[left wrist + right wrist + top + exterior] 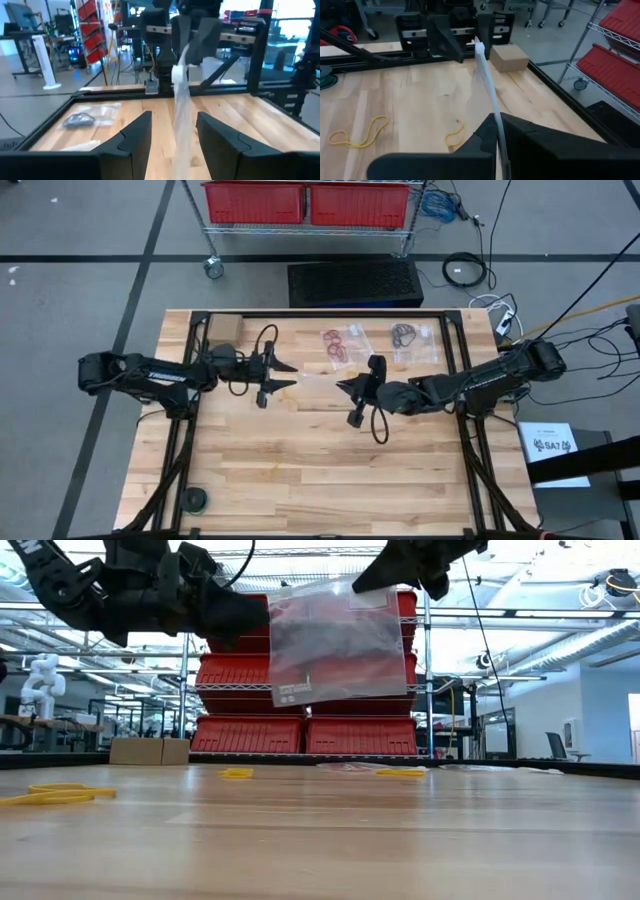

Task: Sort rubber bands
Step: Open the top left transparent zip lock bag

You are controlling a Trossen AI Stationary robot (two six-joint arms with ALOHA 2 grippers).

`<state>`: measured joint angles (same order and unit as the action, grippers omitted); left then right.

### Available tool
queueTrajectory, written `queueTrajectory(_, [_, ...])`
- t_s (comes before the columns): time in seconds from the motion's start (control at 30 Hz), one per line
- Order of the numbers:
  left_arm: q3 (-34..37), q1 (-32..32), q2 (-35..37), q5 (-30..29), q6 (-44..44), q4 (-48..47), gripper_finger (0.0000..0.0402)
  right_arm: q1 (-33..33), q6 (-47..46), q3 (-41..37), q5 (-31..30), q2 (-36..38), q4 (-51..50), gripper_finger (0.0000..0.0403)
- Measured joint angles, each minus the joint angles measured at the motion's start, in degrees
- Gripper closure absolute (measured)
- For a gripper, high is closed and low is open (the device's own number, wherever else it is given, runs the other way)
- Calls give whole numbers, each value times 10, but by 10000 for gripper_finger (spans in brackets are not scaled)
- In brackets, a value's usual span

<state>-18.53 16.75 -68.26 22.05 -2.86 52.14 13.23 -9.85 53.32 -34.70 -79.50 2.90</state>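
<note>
right gripper (496,131) jaws pressed together, pinching a clear plastic bag (338,640) hanging above mid-table. left gripper (172,131) jaws spread, facing the bag edge. yellow rubber bands (357,134) lie loose on table (300,470); bagged ones, probably red, sit at far edge (335,345).

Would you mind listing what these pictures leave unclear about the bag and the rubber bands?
- Held clear bag: looks empty in the low view; edge-on in both wrist views.
- Right gripper: shut on the bag.
- Left gripper: open around it.
- Yellow rubber bands: too small in the high view.
</note>
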Motion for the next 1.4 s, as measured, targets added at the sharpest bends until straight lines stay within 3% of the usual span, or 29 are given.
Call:
queueTrajectory(0.37, [-24,-15,-14,5,11,0,250,1,-3,0,2,0,1,403])
queueTrajectory(0.5, [-24,-18,-14,-26,11,-1,289,2,-8,0,5,0,0,403])
queueTrajectory(0.7, [-24,-18,-14,-29,11,-1,384,3,-15,0,5,0,-1,403])
queueTrajectory(1.0, [-24,-18,-14,-30,7,0,398,-1,-48,0,17,-1,-22,400])
queueTrajectory(1.13, [-24,-18,-14,-31,6,-2,399,-10,-43,2,17,0,-18,372])
queueTrajectory(1.4, [-24,-17,-14,-32,5,-9,400,-42,-8,16,20,1,9,270])
